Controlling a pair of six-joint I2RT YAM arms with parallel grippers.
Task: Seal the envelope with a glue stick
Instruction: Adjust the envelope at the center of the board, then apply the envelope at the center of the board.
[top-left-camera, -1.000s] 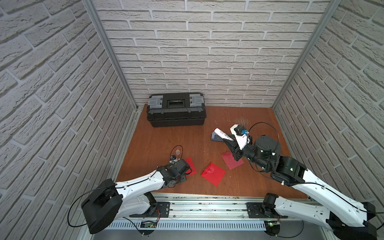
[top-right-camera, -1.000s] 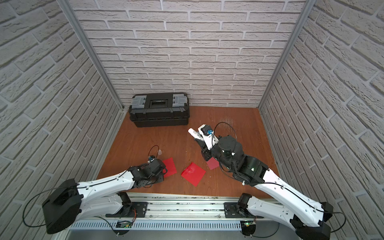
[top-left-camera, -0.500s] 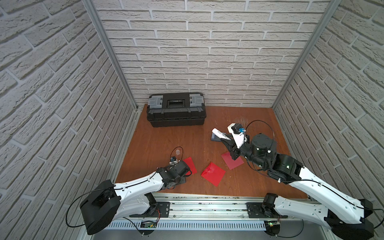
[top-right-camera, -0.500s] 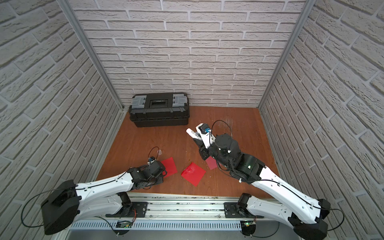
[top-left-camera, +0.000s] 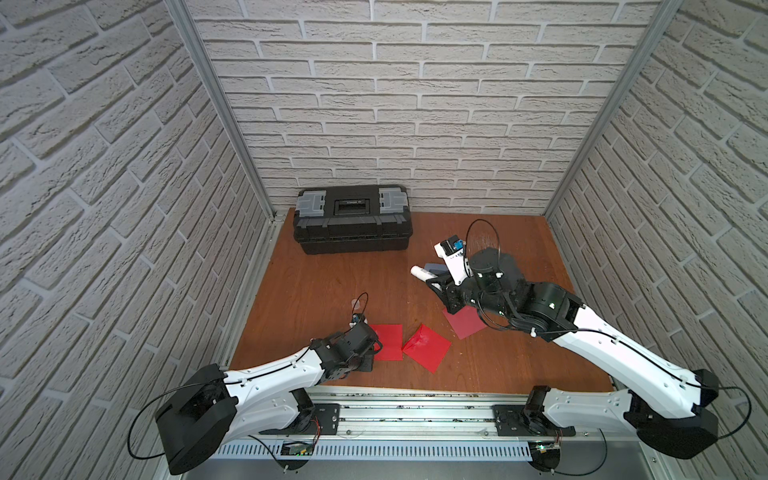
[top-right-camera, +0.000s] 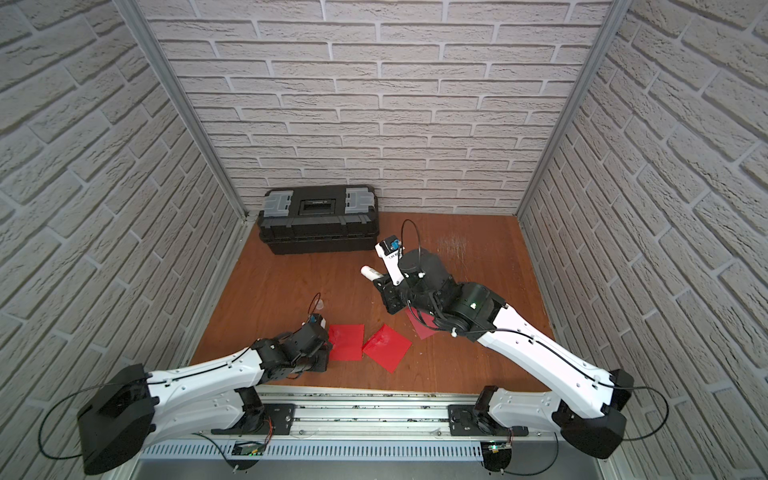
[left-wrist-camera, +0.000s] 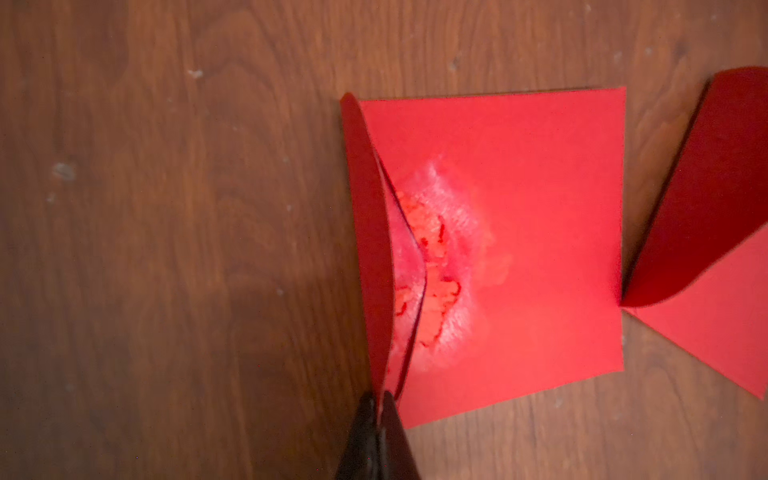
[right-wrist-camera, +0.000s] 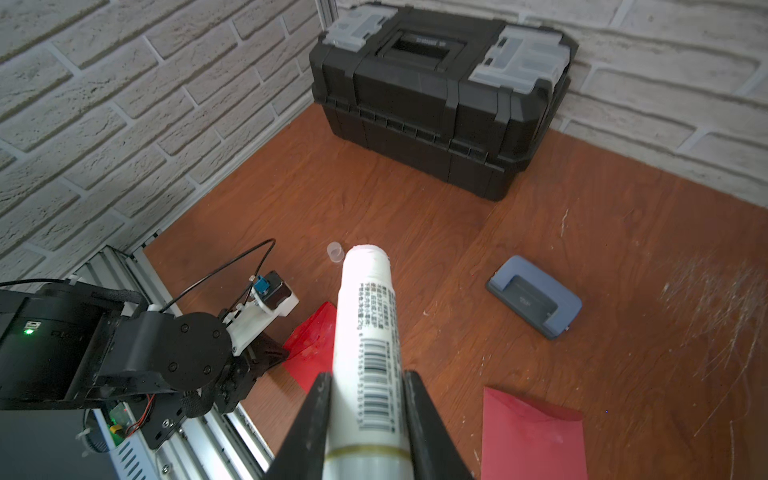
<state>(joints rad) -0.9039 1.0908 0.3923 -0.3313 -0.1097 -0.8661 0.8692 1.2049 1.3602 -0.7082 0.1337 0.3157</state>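
Observation:
A red envelope (left-wrist-camera: 519, 232) lies flat near the table's front, with a rough whitish patch at its middle. Its flap (left-wrist-camera: 365, 232) stands up on edge, and my left gripper (left-wrist-camera: 380, 405) is shut on the flap's rim; both top views show this gripper (top-left-camera: 375, 345) at the envelope (top-right-camera: 347, 340). My right gripper (right-wrist-camera: 368, 374) is shut on the white glue stick (right-wrist-camera: 368, 332), held above the table right of centre with its uncapped tip pointing back-left (top-left-camera: 420, 273). A small clear cap (right-wrist-camera: 335, 252) stands alone on the wood.
A second bright red envelope (top-left-camera: 428, 347) lies just right of the held one, and a darker red one (top-left-camera: 465, 322) lies under the right arm. A grey-blue hole punch (right-wrist-camera: 534, 297) sits behind the right gripper. A black toolbox (top-left-camera: 353, 220) stands against the back wall.
My left gripper has closed on the envelope's flap. The right arm has carried the glue stick a little to the left.

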